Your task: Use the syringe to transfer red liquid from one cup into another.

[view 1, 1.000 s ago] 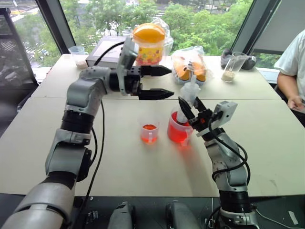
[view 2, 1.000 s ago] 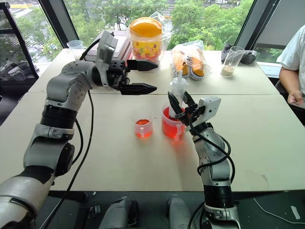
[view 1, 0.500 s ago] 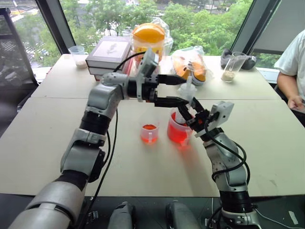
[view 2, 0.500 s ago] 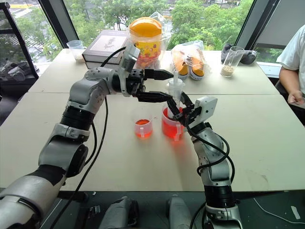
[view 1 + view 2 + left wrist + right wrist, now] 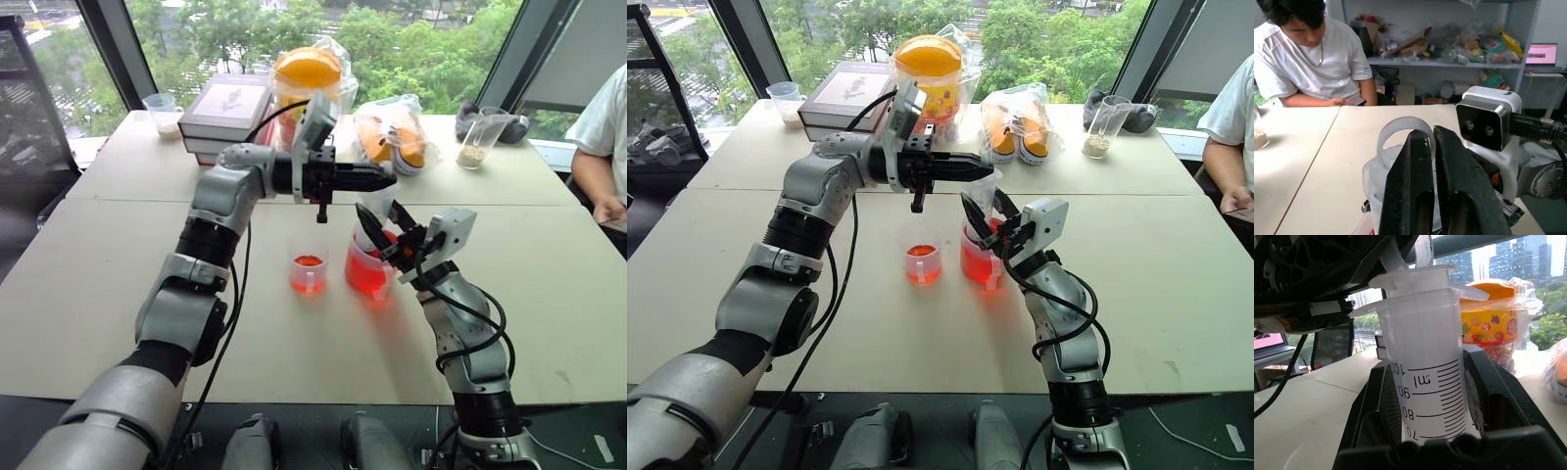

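Since the earlier frame the left tool (image 5: 387, 177) has swung in from beside the book and clenched over the syringe (image 5: 377, 217). In the eye views, the right tool (image 5: 985, 217) grasps the syringe, standing in the handled cup (image 5: 981, 262) beside the small cup (image 5: 921, 263) on the desk (image 5: 1176, 274). The left wrist view shows the fingers (image 5: 1410, 186) pressed together at the plunger ring. The right wrist view shows the barrel clamped between pads (image 5: 1488, 396).
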Robot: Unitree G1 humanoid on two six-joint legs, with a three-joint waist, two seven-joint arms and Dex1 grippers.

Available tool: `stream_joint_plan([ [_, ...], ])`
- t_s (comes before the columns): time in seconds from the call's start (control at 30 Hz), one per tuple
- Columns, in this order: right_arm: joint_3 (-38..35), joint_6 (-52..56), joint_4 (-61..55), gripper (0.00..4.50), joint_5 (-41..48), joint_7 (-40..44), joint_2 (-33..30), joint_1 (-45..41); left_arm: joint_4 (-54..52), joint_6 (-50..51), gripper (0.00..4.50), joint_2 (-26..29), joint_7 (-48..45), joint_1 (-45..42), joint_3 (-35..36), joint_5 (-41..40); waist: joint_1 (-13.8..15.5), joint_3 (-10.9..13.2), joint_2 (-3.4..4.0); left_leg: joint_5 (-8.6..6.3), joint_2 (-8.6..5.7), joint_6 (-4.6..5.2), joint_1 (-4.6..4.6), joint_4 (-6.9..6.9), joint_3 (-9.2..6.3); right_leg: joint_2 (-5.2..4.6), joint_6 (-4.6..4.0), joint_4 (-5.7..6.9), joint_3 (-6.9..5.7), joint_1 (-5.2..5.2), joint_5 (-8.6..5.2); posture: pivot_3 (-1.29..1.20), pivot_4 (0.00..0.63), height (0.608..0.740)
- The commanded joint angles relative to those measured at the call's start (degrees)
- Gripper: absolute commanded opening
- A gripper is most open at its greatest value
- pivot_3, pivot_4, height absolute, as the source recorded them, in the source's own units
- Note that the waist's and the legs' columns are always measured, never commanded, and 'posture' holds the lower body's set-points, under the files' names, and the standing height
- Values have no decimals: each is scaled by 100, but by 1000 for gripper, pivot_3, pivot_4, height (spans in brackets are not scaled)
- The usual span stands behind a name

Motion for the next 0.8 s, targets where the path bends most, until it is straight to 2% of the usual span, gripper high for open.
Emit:
stream_joint_plan([
  [0.03,48,69,-224,1406,120,27,-15,36,-39,-173,28,-107,-106,-402,67,-30,-3,0,0,0,0,0,0,0,0,0,0,-1,0,0,0,0,150,740],
  [0.8,273,729,-453,1406,419,190,-266,280,931,-938,28,53,159,-1259,544,-42,-16,0,-1,-1,0,2,0,-1,-2,1,-4,-1,0,0,-3,0,150,740],
])
